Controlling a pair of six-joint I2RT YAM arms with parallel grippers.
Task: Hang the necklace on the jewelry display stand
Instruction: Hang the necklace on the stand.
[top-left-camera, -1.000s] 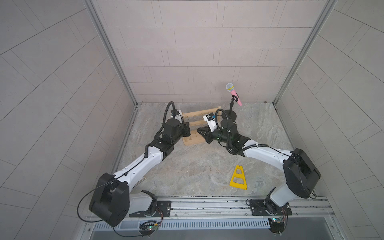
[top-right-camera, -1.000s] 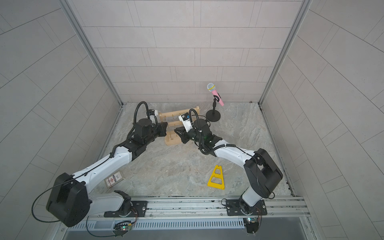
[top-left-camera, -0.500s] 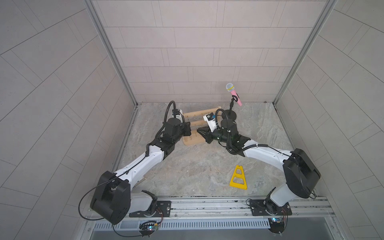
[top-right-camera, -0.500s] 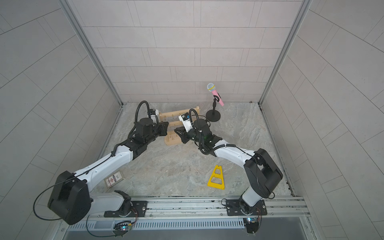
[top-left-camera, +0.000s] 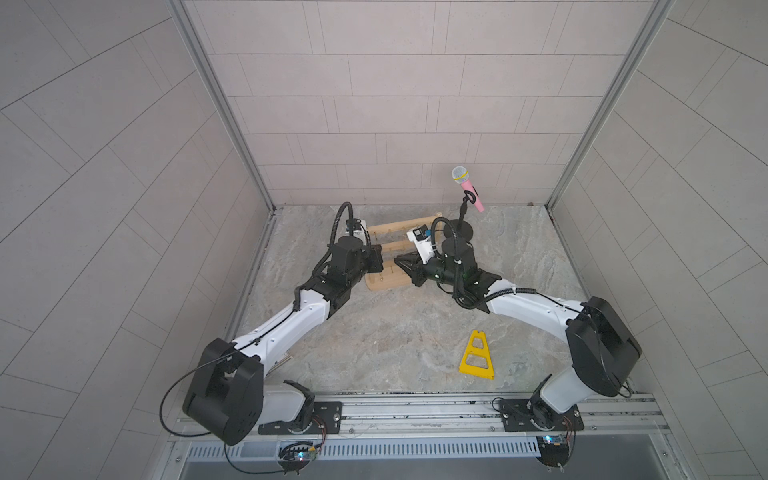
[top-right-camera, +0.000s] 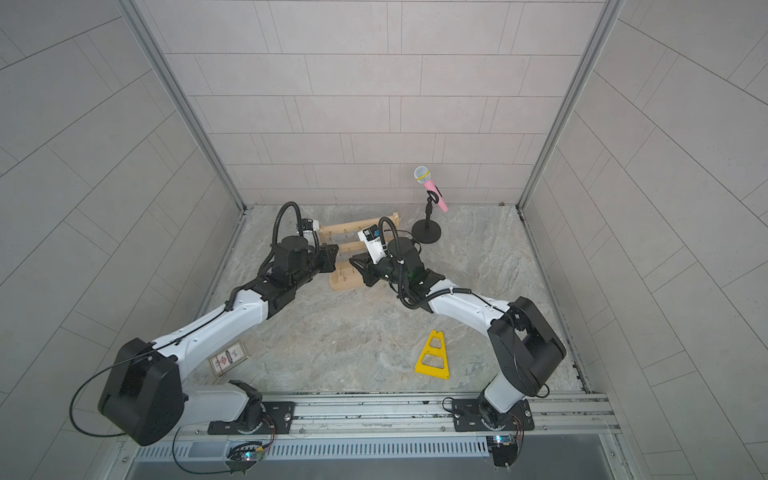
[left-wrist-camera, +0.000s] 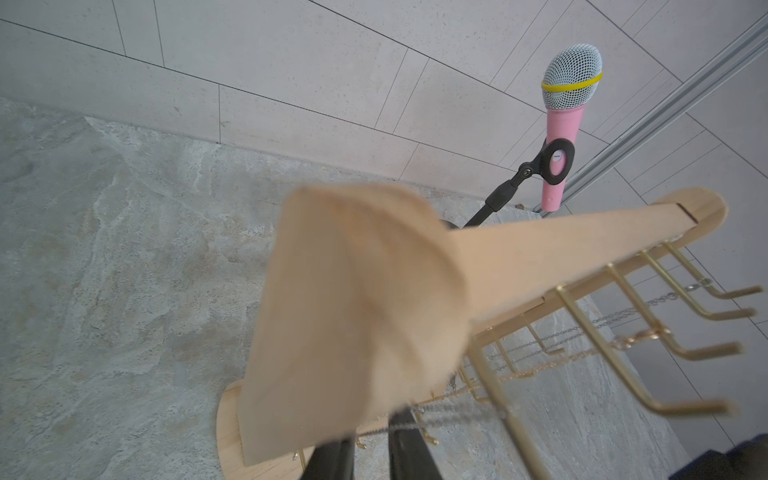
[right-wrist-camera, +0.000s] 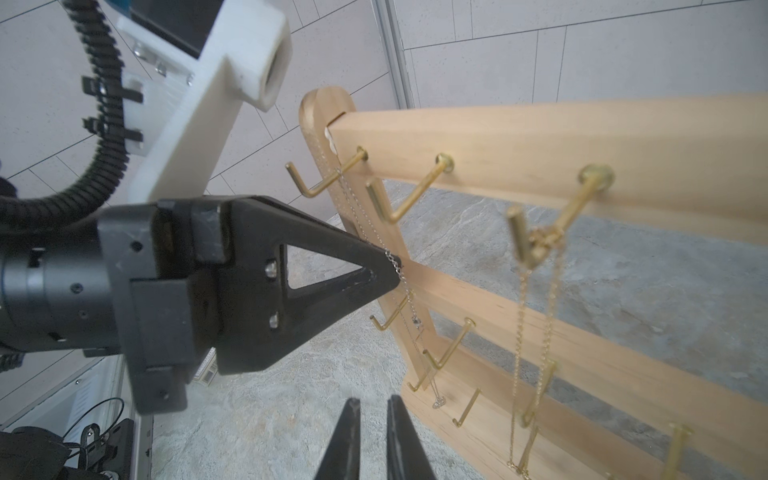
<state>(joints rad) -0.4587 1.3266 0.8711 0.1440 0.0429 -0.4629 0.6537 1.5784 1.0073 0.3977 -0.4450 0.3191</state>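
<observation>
The jewelry display stand (top-left-camera: 388, 226) (top-right-camera: 353, 227) stands upright at the back, between my two wrists. In the right wrist view its bars (right-wrist-camera: 540, 137) carry gold hooks. The thin silver necklace (right-wrist-camera: 409, 297) hangs from the end hook by the post, and its chain bends where it passes the tip of my left gripper (right-wrist-camera: 395, 266), which is shut on it. The left wrist view shows the same chain (left-wrist-camera: 457, 415) crossing the left gripper (left-wrist-camera: 371, 440) behind the blurred post. My right gripper (right-wrist-camera: 372, 401) hovers low before the stand's base, its fingers almost together with nothing between them.
A gold necklace (right-wrist-camera: 519, 332) hangs from a hook further along the top bar. A pink microphone (top-left-camera: 467, 189) on a black round-based stand is behind the rack to the right. A yellow triangular frame (top-left-camera: 477, 355) lies front right, a small card box (top-right-camera: 230, 357) front left.
My left wrist has shifted slightly toward the stand's left post. The right arm has stayed in place.
</observation>
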